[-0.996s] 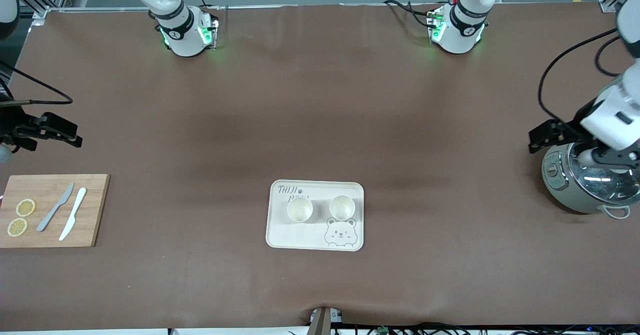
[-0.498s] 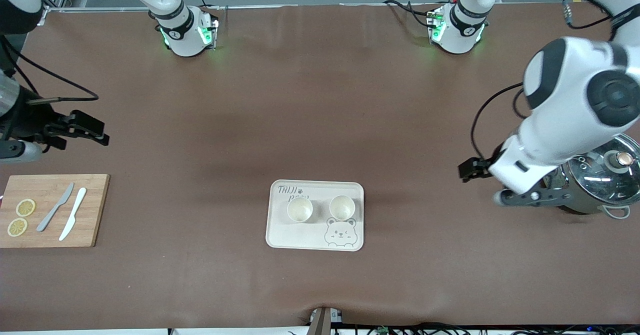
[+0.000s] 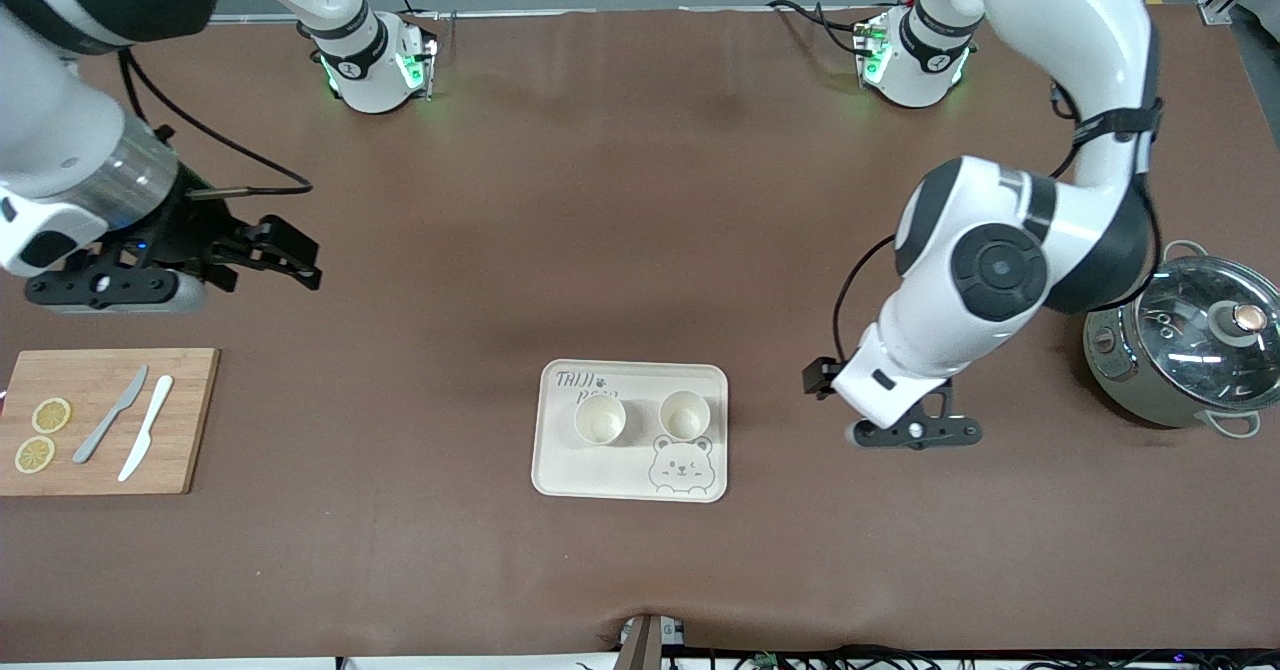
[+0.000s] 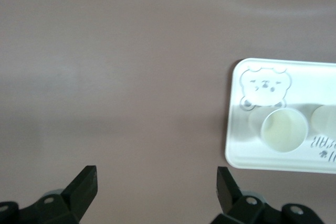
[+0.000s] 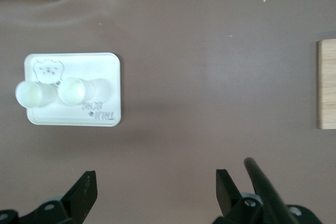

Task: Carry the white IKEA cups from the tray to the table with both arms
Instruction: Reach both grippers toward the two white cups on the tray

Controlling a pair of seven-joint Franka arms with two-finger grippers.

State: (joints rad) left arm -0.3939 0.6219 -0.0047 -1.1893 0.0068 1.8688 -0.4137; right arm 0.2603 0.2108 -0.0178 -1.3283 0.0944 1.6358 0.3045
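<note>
Two white cups stand upright side by side on the cream bear tray at mid-table. My left gripper hangs over bare table beside the tray, toward the left arm's end, mostly hidden under its own arm. In the left wrist view it is open and empty, with one cup and the tray off to the side. My right gripper is over bare table toward the right arm's end. It is open and empty, with both cups in its view.
A wooden cutting board with two lemon slices, a grey knife and a white knife lies at the right arm's end. A pot with a glass lid stands at the left arm's end. The brown mat covers the table.
Both arms swung in from the table's ends. The left gripper moved from over the pot to beside the tray. The right gripper moved toward the middle. The cups have not moved.
</note>
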